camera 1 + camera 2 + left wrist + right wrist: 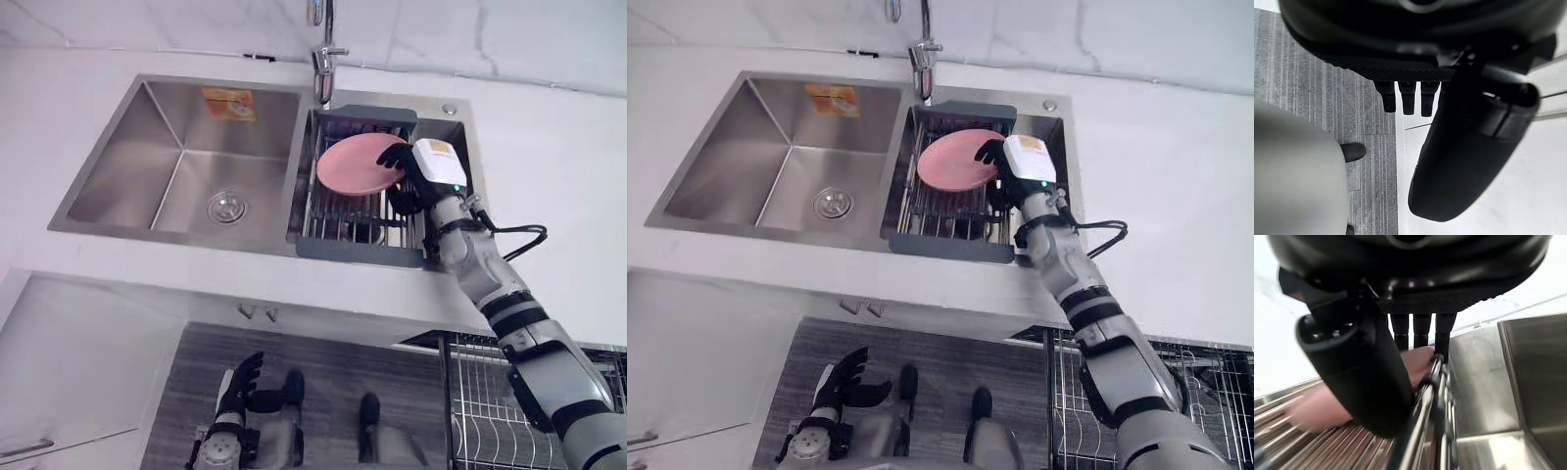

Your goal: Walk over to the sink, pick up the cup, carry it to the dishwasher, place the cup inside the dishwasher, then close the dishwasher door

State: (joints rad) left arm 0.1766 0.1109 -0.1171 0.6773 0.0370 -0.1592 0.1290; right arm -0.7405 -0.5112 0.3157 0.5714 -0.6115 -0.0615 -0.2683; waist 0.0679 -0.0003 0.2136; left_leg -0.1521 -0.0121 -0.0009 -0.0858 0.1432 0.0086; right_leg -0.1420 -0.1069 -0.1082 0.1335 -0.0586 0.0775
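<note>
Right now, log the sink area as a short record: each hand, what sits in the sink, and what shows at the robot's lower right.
right hand: at the right edge of the pink plate, over the dish rack
left hand: low above the floor, fingers straight, holding nothing
pink plate: resting on the dish rack in the right basin
left basin: drain in its bottom, orange sticker on its back wall
tap: behind the divide between the basins
wire rack: lower right, below the counter edge
</note>
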